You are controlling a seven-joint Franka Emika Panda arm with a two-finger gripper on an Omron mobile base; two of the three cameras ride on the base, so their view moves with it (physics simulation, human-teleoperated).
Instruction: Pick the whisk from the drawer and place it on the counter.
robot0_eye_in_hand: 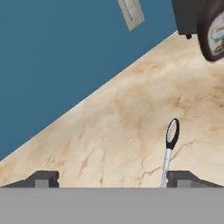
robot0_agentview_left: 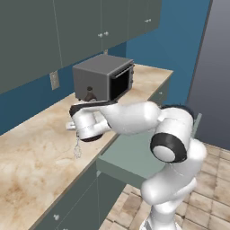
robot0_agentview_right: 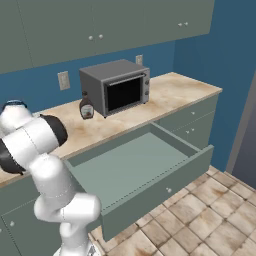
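You have the gripper (robot0_eye_in_hand: 111, 179) over the counter (robot0_agentview_left: 27, 152), jaws spread wide apart with nothing between them; in the hand view the two dark fingertips (robot0_eye_in_hand: 43, 179) sit far to either side of the frame.

The whisk (robot0_eye_in_hand: 169, 151) is out of the drawer and on the counter. In the hand view its dark looped handle end points toward the wall and the silvery shaft runs back toward the right fingertip, close beside it; you cannot tell whether it touches that finger. In the left base view the whisk (robot0_agentview_left: 77, 148) shows as a thin pale wire shape just below the hand, near the counter's front edge, left of the toaster oven (robot0_agentview_left: 104, 77).

The drawer (robot0_agentview_right: 135, 172) stands pulled fully out below the counter's front edge, its grey-green floor bare.

The brown syrup bottle (robot0_agentview_right: 86, 108) stands upright at the toaster oven's left side, toward the back edge of the counter, near the blue wall. A wall outlet (robot0_agentview_right: 63, 80) sits on the wall behind it. Grey-green upper cabinets (robot0_agentview_right: 100, 25) with small round knobs run along the top.

The arm's elbow folds back over the open drawer in the left base view.
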